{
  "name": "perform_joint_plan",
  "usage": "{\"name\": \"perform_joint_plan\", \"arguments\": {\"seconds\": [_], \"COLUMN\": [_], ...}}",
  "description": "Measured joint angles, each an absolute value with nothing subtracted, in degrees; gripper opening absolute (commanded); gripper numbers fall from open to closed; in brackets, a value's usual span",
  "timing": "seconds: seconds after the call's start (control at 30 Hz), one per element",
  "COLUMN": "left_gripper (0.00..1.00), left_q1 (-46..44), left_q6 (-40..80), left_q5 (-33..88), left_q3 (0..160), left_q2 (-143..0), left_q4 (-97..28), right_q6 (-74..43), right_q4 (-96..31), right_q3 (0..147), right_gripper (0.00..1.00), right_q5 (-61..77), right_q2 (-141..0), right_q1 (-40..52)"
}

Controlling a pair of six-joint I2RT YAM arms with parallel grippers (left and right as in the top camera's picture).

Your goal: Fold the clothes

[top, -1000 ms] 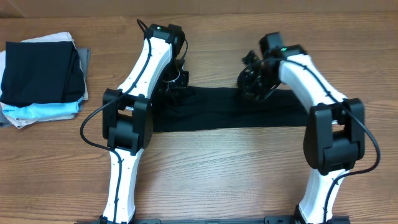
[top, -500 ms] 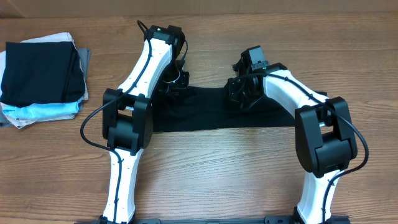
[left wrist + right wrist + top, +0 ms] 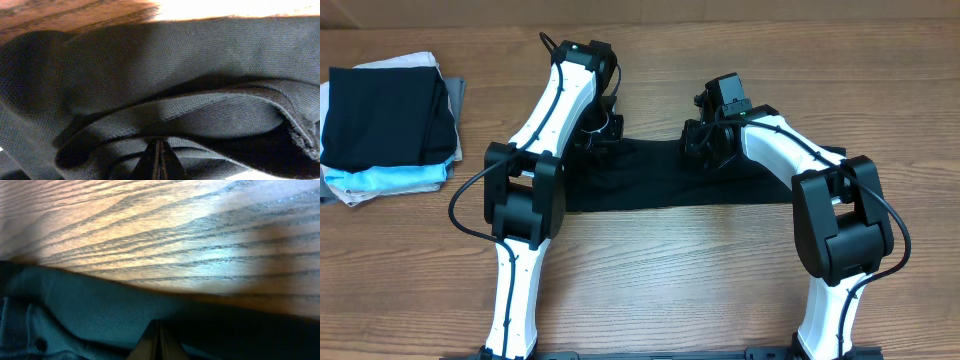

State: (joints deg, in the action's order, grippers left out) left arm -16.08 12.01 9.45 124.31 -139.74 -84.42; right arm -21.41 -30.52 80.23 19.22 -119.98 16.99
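A: where's the shirt (image 3: 660, 185)?
B: flat black band across frame centre on the table (image 3: 670, 280). pile (image 3: 385, 120) sits well apart, upper left
A: grippers?
B: both at the band's upper edge. left gripper (image 3: 601, 136) tips pressed together, looks empty just above a raised fold in its wrist view. right gripper (image 3: 706, 148) also pressed together, right at the hem; can't tell if cloth is actually between the tips
A: so the step is probably upper edge down, or one end across
B: my guess too. confirm both have cloth before lifting, raise both evenly, keep the edge taut between them, move in sync, line up hems, then release
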Motion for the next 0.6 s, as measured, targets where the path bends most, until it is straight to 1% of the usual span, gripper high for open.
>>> {"name": "perform_joint_plan", "arguments": {"seconds": [0.2,0.37,0.6], "left_gripper": [0.04,0.04,0.05], "left_q1": [-15.86,-15.70,-15.64], "left_q6": [12.01,12.01,12.01], "left_q5": [9.45,9.45,9.45], "left_q3": [124.31,124.31,124.29], "left_q2": [-139.74,-139.74,-139.74], "left_q4": [-84.60,-84.55,-84.09], "right_q6": [-22.46,-22.55,-22.68], "right_q4": [-34.74,-37.52,-44.73], "right_q3": [80.18,80.18,80.14], "right_gripper": [0.04,0.04,0.04], "right_q5": [21.21,27.66,36.21], "right_q2": [-119.98,-120.01,-120.01], "right_q1": [17.02,17.02,17.02]}}
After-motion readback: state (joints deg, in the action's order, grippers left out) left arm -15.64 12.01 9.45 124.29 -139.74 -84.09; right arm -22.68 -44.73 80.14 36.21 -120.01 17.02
